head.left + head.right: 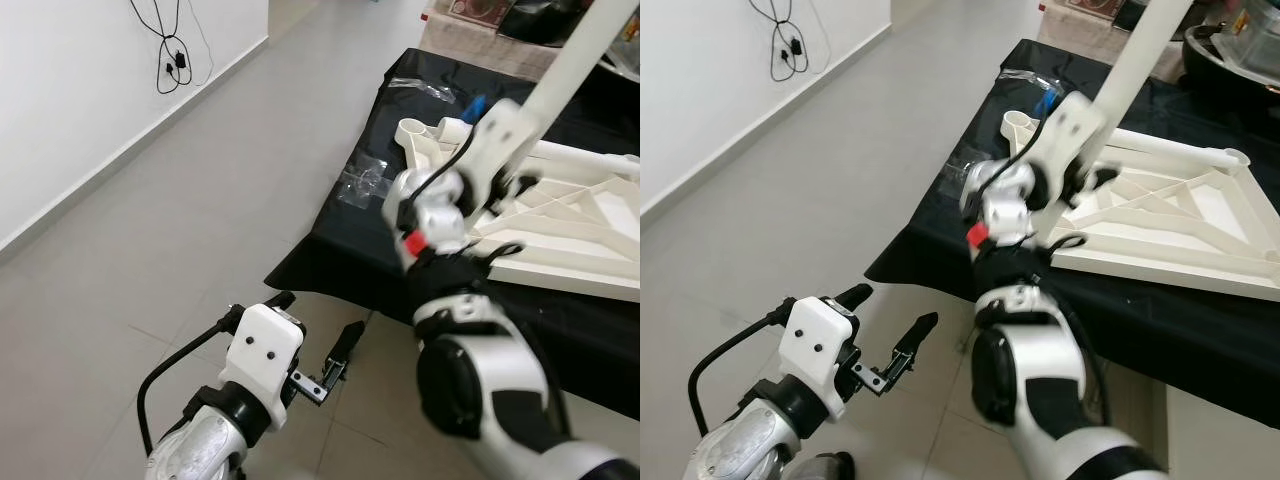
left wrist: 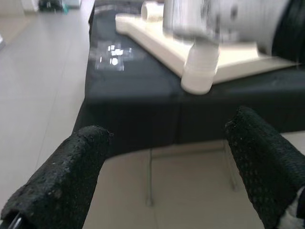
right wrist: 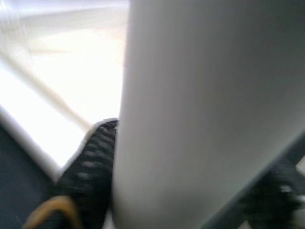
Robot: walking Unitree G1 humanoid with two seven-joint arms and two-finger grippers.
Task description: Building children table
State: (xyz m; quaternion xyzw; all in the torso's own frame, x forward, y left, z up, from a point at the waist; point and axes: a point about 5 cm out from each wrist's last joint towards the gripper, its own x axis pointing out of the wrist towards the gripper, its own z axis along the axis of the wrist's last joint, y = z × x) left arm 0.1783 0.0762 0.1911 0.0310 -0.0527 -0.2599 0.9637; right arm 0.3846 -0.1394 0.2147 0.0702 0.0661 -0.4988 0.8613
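A white children's table top [image 1: 570, 215] lies upside down on a black cloth [image 1: 340, 250], with a round leg socket [image 1: 412, 128] at its far left corner. My right gripper [image 1: 1088, 112] is over the top's left part, shut on a long white table leg [image 1: 570, 55] that slants up to the far right. In the right wrist view the leg [image 3: 200, 109] is seen up close, with one black finger [image 3: 90, 162] against it. My left gripper [image 1: 315, 320] is held high over the tiled floor in front of the cloth's edge, open with nothing in it [image 2: 162, 176].
Clear plastic bags [image 1: 362, 180] lie on the cloth's left side, and a small blue item [image 1: 475, 103] sits on my right gripper. Black cables [image 1: 175, 55] hang on the white wall at far left. Grey tiled floor [image 1: 200, 200] spreads to the left.
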